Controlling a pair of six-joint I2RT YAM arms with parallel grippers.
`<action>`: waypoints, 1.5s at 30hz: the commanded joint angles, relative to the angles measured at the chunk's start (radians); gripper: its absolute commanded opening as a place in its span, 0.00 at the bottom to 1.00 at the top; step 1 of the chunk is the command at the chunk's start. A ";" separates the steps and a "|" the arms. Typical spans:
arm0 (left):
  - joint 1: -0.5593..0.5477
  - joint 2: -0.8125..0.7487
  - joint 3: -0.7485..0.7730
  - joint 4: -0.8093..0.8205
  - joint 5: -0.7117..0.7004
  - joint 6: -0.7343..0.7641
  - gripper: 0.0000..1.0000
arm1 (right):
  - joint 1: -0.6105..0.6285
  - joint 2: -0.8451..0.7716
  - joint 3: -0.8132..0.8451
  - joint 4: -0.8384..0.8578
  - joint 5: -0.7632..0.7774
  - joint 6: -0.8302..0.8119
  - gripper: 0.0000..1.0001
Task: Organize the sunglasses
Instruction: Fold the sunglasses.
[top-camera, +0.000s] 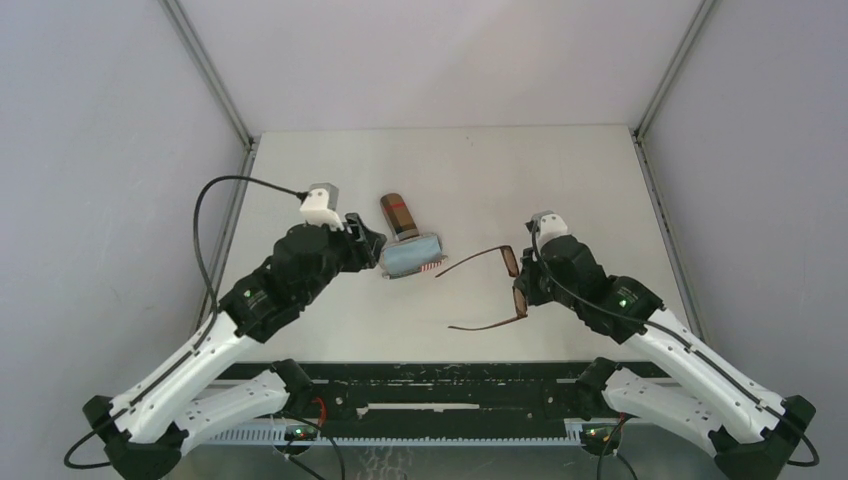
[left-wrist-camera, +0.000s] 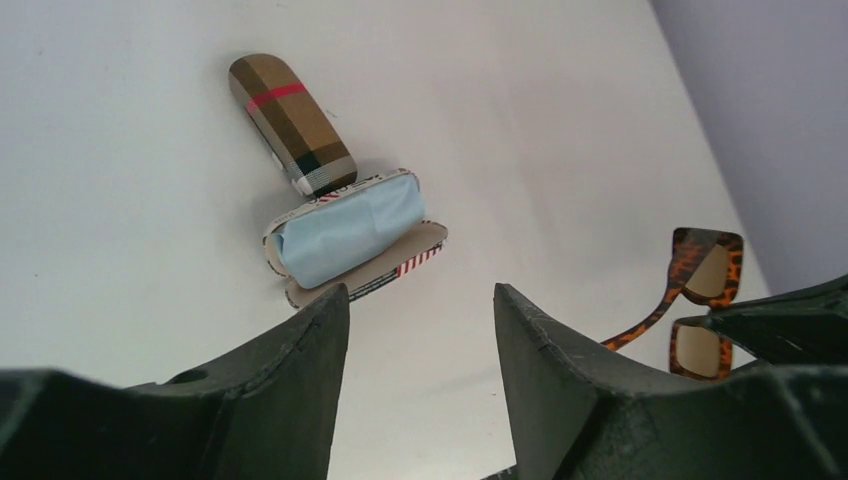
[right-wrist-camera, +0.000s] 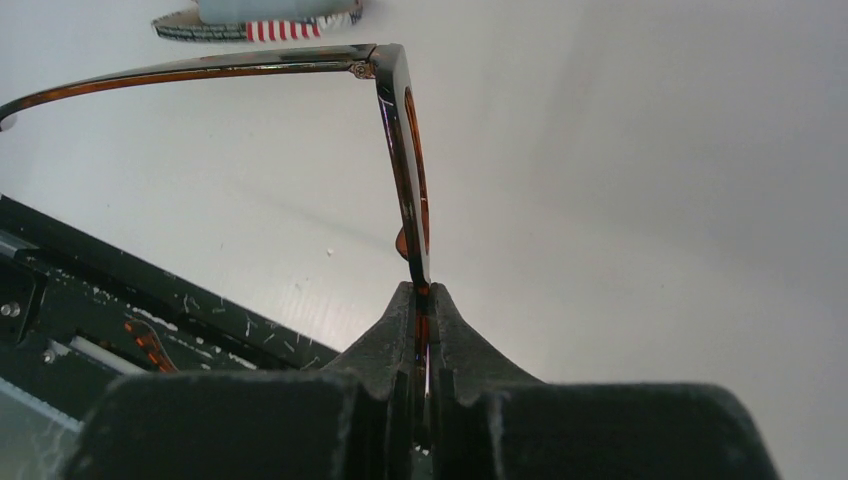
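The step in hand looks like getting the brown pair into a case. The right gripper (right-wrist-camera: 421, 290) is clamped tight on the front frame of the sunglasses (top-camera: 510, 263), near the bridge. The pair sits right of the table's middle, with both temple arms spread and pointing left.

The left gripper (left-wrist-camera: 420, 300) has its jaws partly apart and holds nothing. It hovers just beside the open case (top-camera: 410, 257), where a light blue cloth (left-wrist-camera: 345, 235) fills the hollow. A closed plaid case (left-wrist-camera: 290, 120) lies touching the open one's far side.

The next move probably calls for folding the temple arms, since the spread pair looks too wide for the case. The cloth may also need shifting first. The farther temple tip is already near the case's striped rim.

The nearer temple lies close to the table's (top-camera: 560, 180) front edge and the black rail below it. Bare table shows behind and to the right.
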 joint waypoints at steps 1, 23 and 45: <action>0.006 0.077 0.089 -0.005 0.027 0.096 0.58 | 0.003 0.015 0.009 -0.063 -0.035 0.143 0.00; -0.161 0.365 0.058 0.094 0.038 0.108 0.56 | 0.209 0.272 0.154 0.091 0.152 0.159 0.00; -0.272 0.521 0.147 0.160 0.042 0.081 0.69 | 0.223 0.346 0.212 0.145 0.030 0.168 0.00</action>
